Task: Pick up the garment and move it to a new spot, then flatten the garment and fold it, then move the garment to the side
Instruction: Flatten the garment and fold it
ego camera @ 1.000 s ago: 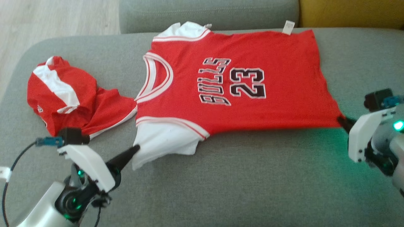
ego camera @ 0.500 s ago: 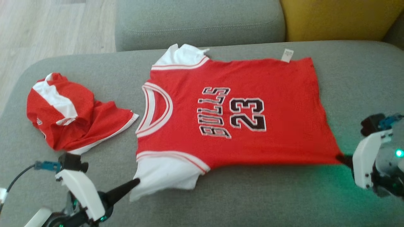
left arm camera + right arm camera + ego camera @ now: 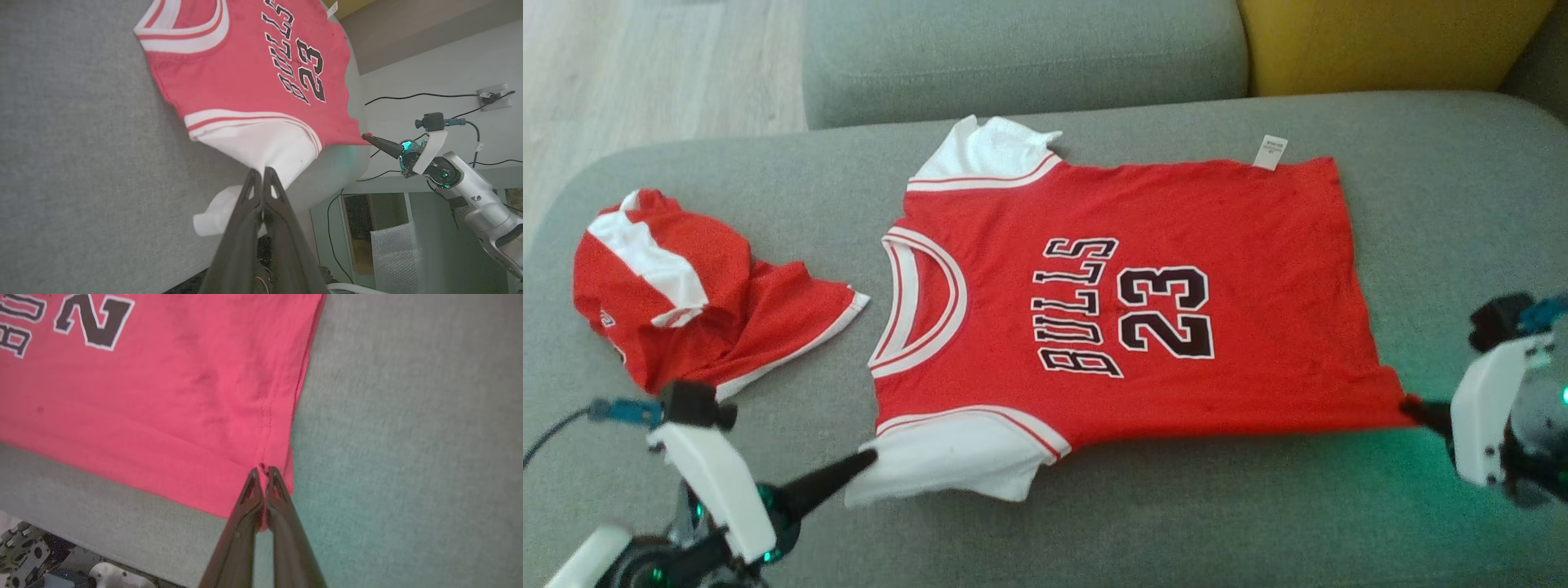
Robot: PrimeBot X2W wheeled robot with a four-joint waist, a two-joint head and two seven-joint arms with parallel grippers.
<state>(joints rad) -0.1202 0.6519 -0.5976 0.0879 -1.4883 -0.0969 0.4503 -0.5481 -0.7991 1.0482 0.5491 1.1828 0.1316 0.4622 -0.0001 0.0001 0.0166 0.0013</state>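
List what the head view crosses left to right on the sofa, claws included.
crumpled red garment → left claw → Bulls jersey → right claw. Both claws are shut on the jersey's edges.

- The right gripper (image 3: pixel 263 471) has its two dark fingers pressed together on the near right corner of the red jersey (image 3: pixel 163 396), just where a stitched seam meets the edge.
- The jersey spreads left and far from that corner over the grey sofa cushion (image 3: pixel 408 416), with faint creases beside the seam.
- A black number (image 3: pixel 96 316) edged in white sits at the far left.
- Bare cushion lies to the right, tinted green near the fingers.
- Past the cushion's near edge, on the left, pale and metal machine parts (image 3: pixel 24 555) show, blurred.
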